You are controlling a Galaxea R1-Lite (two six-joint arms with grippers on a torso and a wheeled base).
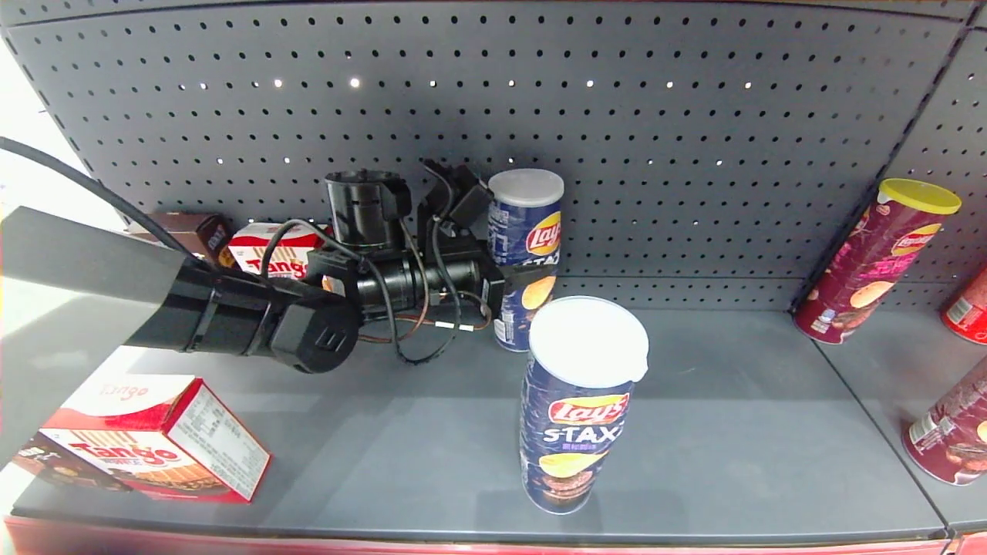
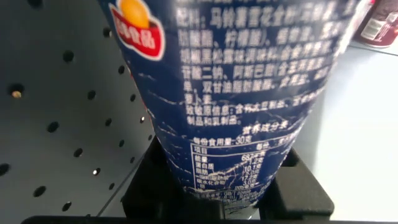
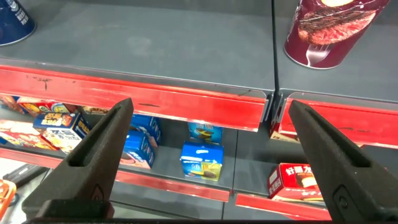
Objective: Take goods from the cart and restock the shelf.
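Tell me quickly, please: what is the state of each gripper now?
Left gripper: closed on the blue chips can at the back of the shelf.
Right gripper: open, holding nothing.

The head camera sits high, in front of the shelf (image 1: 732, 432). It looks forward and down, from far enough back to see the holed back wall (image 1: 655, 116) at 12 o'clock.

The left wrist camera is very close to the back blue can (image 1: 527, 254) (image 2: 236, 93), with that same wall (image 2: 50, 124) just beside it.

The right wrist camera hangs lower, out in front. It looks between its wide-apart jaws at the shelf's red front edge (image 3: 155, 93). With the head camera it shares the front blue can (image 1: 578, 408) (image 3: 12, 18) and, at 4 o'clock, the dark red can (image 1: 952, 432) (image 3: 329, 31).
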